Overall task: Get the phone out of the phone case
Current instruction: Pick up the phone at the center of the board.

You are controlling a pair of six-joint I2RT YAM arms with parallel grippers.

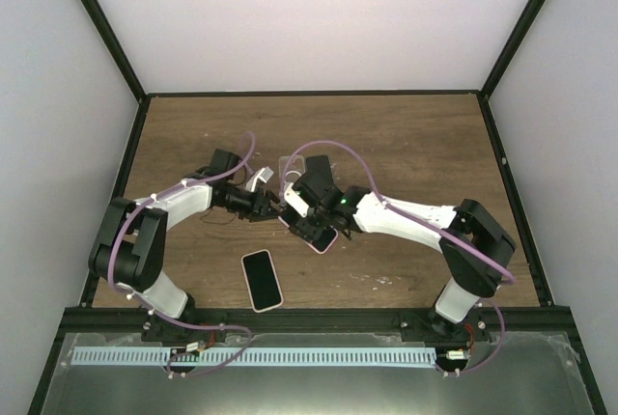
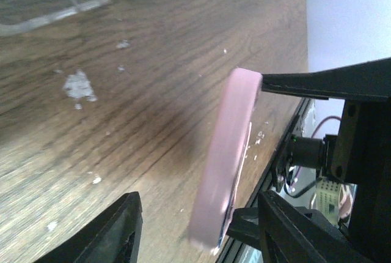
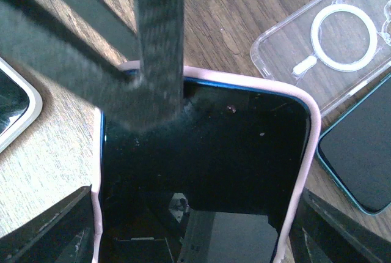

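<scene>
**Phone not yet out: the case is held, the peeling has not begun**

The right hand (image 3: pixel 195 235) is clamped across the two long sides of the soft pink phone case (image 3: pixel 303 153) and holds it lifted above the bench, with the screen toward its own camera. The left hand (image 2: pixel 195 229) has its fingers apart, one on each side of the case's far end. In the right wrist view one black finger (image 3: pixel 159 43) lies against the pink rim on the screen side. In the left wrist view a gap shows between the other finger (image 2: pixel 107 232) and the case. So it straddles the edge but does not grip it.

The dark-screened phone (image 3: pixel 208 159) sits fully in the case, and the rim runs unbroken around each corner I can see. In my judgement, the pick-up and steadying are done. The main work is left: to bend the rim back and push the phone free.

On the brown wooden bench (image 1: pixel 406 135) lie a clear plastic case (image 3: pixel 330 43), a teal-edged phone (image 3: pixel 360 159) just beside it, and a white-rimmed phone (image 1: pixel 262 280) nearer the arm bases.
</scene>
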